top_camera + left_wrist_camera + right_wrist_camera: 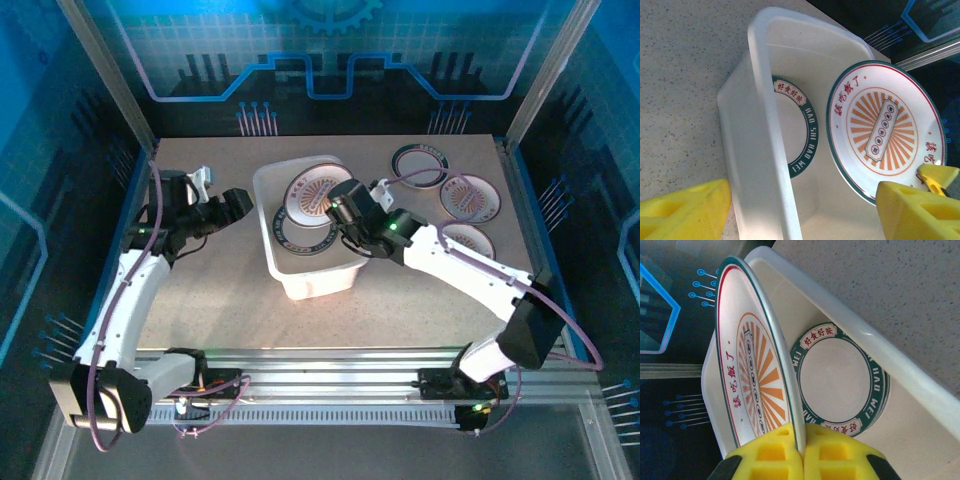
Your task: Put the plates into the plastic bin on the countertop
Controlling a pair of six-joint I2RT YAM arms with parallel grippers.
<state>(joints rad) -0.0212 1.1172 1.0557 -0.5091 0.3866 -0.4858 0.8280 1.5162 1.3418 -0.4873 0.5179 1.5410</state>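
R tool (801, 452) clamping orange plate (755, 375) tilted above bin (912, 385) over green-rim plate (840, 377), L tool (238, 203) spread nearby, 3 plates (470, 196) right

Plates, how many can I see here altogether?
5. The right gripper holds a sunburst plate tilted over the plastic bin; a green-rimmed plate lies flat inside; three plates rest on the countertop to its right. Stacked ones may be hidden.
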